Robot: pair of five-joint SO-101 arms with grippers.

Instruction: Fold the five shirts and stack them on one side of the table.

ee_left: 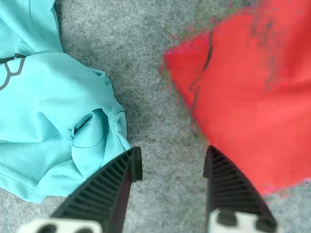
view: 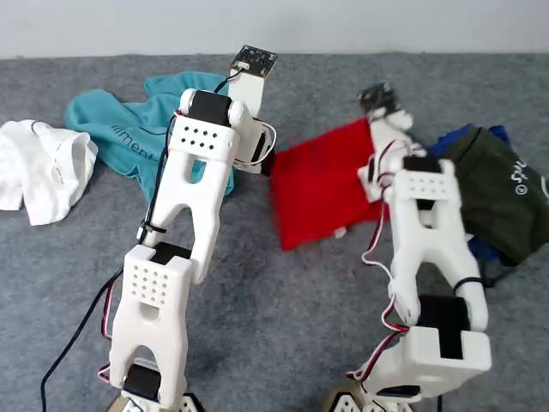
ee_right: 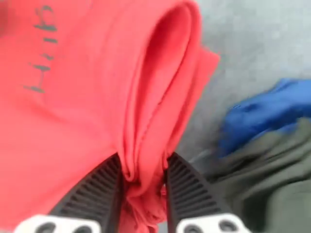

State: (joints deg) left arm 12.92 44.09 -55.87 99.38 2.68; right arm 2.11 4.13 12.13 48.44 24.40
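left gripper (ee_left: 172, 158): jaws part open with nothing between them, poised over a bare strip of table between the teal shirt and the red shirt; one finger sits near the teal hem, the other at the red edge
right gripper (ee_right: 144, 162): fingers pinched together on a bunched fold of the red shirt, the cloth gathered thick between the ribbed pads
red shirt (view: 322, 184): middle of the table between the two arms, lying as a rough rectangle, mostly flat, with the middle of its right edge drawn up into the right gripper
teal shirt (view: 129, 137): crumpled on the far left part of the table, partly hidden behind the left arm in the high view
white shirt (view: 43, 167): loose heap at the left edge, just beside the teal one
dark green shirt (view: 502, 189): piled at the right side, near the right arm
blue shirt (view: 463, 137): shows at the rim of the dark green shirt and seems to lie under it; most of it is hidden
table (view: 283, 318): grey, felt-like surface
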